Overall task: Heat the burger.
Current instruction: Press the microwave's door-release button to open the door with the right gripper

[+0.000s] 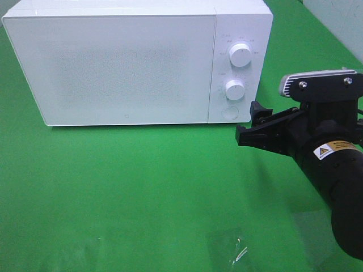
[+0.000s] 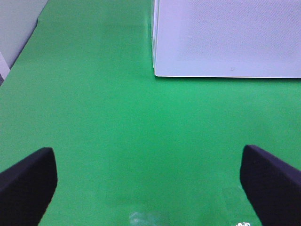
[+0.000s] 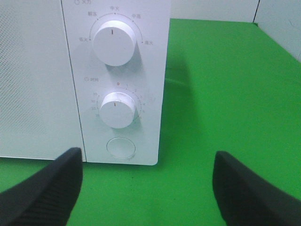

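Bright even light, soft shadows, mild blur.

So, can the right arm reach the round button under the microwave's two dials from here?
Probably yes. The right claw sits open just in front of the button on the microwave, with nothing visible between them.

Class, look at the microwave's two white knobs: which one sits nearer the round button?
The lower knob, directly above the round button. The upper knob sits higher, beyond the lower one.
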`<move>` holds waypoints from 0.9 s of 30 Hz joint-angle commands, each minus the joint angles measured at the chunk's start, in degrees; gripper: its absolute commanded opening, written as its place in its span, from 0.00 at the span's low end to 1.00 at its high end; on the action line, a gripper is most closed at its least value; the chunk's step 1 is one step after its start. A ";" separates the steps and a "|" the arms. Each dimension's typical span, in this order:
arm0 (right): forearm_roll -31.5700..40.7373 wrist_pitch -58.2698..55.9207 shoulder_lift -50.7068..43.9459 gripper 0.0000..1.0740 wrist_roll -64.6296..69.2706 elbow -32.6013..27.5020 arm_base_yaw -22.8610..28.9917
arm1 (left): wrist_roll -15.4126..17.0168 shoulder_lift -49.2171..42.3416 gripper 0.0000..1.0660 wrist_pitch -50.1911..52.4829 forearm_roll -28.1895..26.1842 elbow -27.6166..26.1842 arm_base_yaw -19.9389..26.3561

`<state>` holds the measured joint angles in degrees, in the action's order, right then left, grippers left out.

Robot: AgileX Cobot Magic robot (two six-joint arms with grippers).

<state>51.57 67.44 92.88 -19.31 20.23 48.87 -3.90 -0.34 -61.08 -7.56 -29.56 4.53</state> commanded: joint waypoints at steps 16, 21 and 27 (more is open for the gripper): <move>-1.89 -0.80 0.63 0.07 48.76 0.29 0.11 | 0.23 -0.97 0.92 0.06 0.17 0.06 0.06; -4.41 -2.06 0.63 0.00 66.92 0.29 0.11 | 0.23 -0.97 0.92 0.06 0.17 0.06 0.06; -4.53 -7.39 0.63 0.00 81.99 0.29 0.11 | 0.23 -0.97 0.92 0.06 0.17 0.06 0.06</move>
<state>47.96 61.94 93.62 58.67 20.23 48.87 -3.90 -0.34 -61.08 -7.56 -29.56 4.53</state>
